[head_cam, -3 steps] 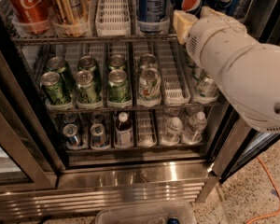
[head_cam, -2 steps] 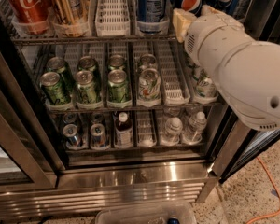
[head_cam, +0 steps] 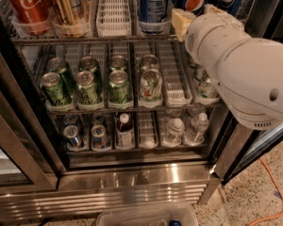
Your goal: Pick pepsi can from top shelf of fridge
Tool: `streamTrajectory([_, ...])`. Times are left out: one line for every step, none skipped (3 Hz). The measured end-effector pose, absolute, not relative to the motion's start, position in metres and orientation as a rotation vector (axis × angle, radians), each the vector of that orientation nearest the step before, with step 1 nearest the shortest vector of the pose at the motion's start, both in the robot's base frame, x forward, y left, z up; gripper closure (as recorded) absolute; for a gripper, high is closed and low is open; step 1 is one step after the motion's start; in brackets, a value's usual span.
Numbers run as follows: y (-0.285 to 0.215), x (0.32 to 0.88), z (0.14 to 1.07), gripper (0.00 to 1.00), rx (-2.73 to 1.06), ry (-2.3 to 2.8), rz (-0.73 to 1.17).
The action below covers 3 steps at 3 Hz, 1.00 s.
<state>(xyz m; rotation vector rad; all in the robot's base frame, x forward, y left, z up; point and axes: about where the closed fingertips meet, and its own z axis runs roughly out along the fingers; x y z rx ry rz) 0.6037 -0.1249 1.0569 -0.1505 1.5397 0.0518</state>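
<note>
The gripper (head_cam: 183,22) is at the front rail of the top shelf (head_cam: 85,40), just beside the pepsi can (head_cam: 195,3); it is open and holding nothing. An open white lane tray (head_cam: 114,11) lies further left in the fridge (head_cam: 132,175).

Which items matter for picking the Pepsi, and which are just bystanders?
Job: dark blue aluminium pepsi can; chrome wire top shelf; stainless-steel fridge; gripper, at the shelf front by that can.
Bystanders: red Coca-Cola can; gold can; green cans; clear bottles; orange cable.
</note>
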Motion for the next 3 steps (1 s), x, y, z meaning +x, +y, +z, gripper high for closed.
streamTrajectory([-0.1267, 0.6065, 1.0559, 0.27, -0.145, 1.545, 0.041])
streamTrajectory([-0.1286, 0.6088, 1.0565, 0.29, -0.139, 1.547, 0.031])
streamTrajectory([-0.1312, 0.6121, 1.0585, 0.31, -0.132, 1.544, 0.022])
